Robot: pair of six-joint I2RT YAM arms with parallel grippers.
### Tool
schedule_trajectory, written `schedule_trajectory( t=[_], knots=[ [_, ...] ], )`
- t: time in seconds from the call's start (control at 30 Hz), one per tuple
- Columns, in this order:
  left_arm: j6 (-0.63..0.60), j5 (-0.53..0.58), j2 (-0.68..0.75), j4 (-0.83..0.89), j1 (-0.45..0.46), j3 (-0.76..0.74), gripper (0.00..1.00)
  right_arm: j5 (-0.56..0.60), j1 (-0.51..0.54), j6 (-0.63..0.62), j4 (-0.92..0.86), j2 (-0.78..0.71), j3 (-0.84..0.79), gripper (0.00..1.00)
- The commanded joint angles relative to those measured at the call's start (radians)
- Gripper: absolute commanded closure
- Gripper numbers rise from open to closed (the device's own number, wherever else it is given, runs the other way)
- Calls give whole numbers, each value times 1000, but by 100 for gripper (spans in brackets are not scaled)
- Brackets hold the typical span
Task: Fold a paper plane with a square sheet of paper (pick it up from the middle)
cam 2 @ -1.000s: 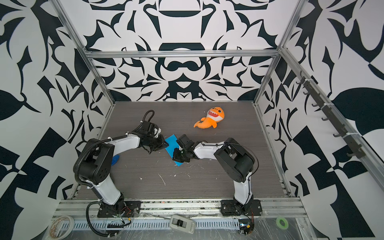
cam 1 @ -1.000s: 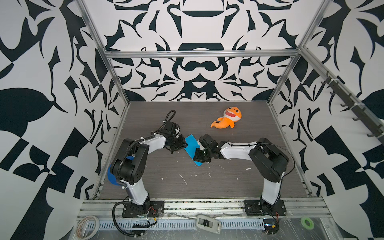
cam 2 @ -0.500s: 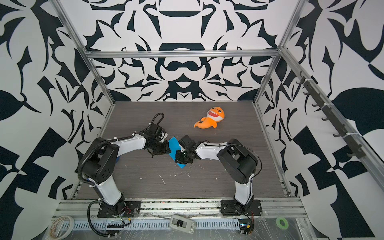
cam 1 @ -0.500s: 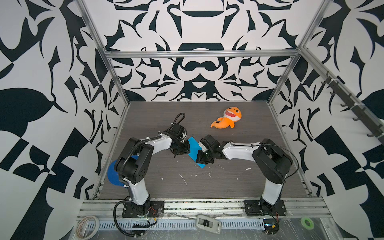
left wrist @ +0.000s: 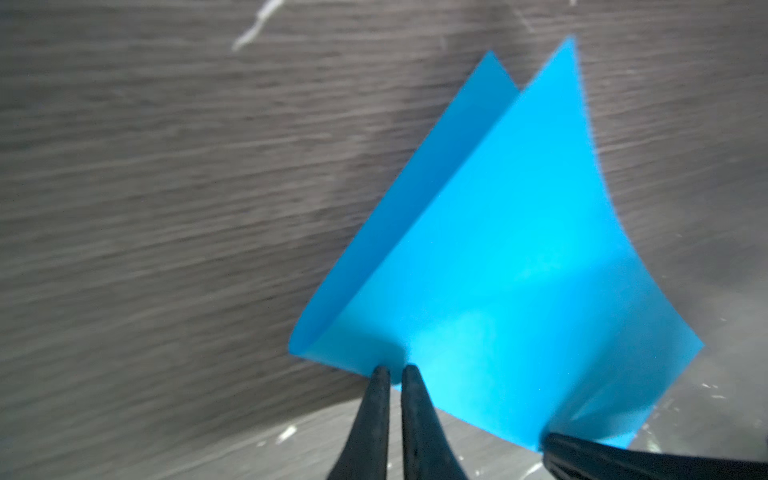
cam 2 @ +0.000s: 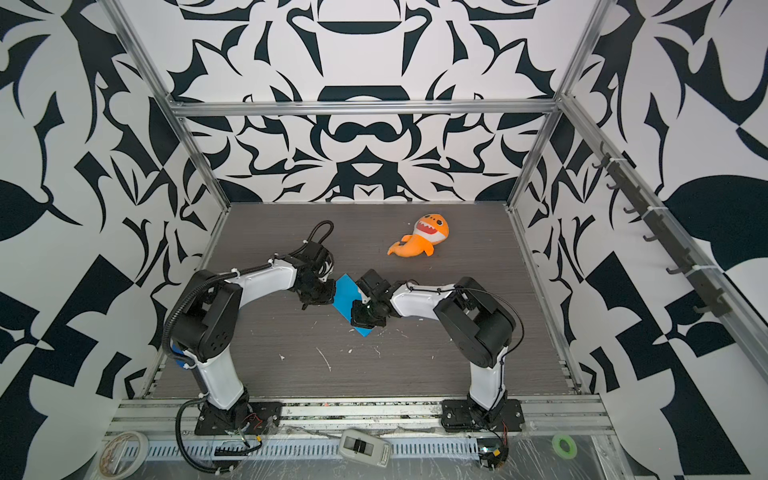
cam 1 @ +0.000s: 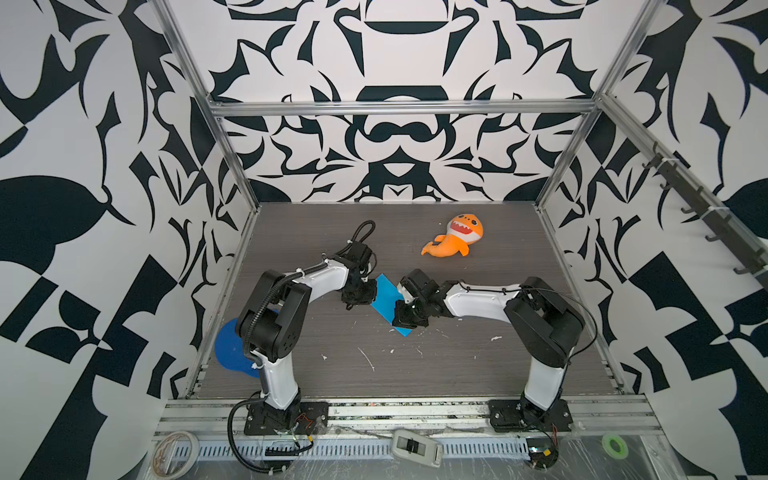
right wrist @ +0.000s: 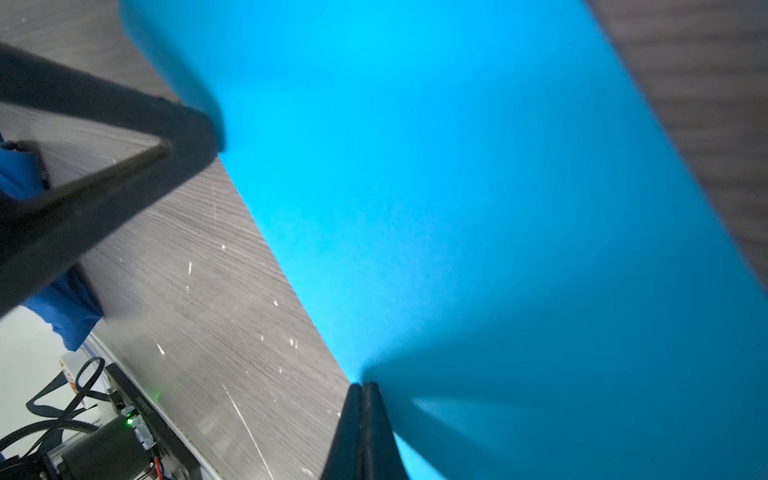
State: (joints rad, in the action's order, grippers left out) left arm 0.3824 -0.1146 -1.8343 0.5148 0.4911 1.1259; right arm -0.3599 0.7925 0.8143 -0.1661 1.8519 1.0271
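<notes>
The square sheet of paper (cam 1: 384,297) (cam 2: 347,295) is bright blue and doubled over into two layers, lifted slightly above the table's middle. In the left wrist view the two layers (left wrist: 498,270) fan apart toward their far corners. My left gripper (cam 1: 371,296) (left wrist: 395,370) is shut on the paper's folded edge, its tips nearly touching. My right gripper (cam 1: 401,311) (right wrist: 365,386) is shut on the same edge, a short way from the left one. No paper plane is in view.
An orange shark plush (cam 1: 455,239) lies at the back right. A dark blue disc (cam 1: 232,349) sits by the left wall, behind the left arm's base. White scraps (cam 1: 368,359) dot the wooden table (cam 1: 457,374) in front of the grippers.
My left gripper has dipped a little toward the table, and the sheet looks much as it did before. The right gripper has barely moved.
</notes>
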Motion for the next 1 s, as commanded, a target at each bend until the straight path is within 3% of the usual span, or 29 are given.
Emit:
schedule_trajectory(
  t=[0.0,0.63,0.83,0.97],
  knots=[
    [-25,100,-42,94,-11,28,87,44,-2,-13,-127,29,-11,100],
    [-4,237,-103,145,-56,94,87,57,-2,-11,-119,29,-9,100],
    [75,211,6,117,-76,104,83,39,-3,19,15,-17,-2,100],
    [186,158,154,28,-76,10,71,38,-3,13,93,-64,39,99]
  ],
)
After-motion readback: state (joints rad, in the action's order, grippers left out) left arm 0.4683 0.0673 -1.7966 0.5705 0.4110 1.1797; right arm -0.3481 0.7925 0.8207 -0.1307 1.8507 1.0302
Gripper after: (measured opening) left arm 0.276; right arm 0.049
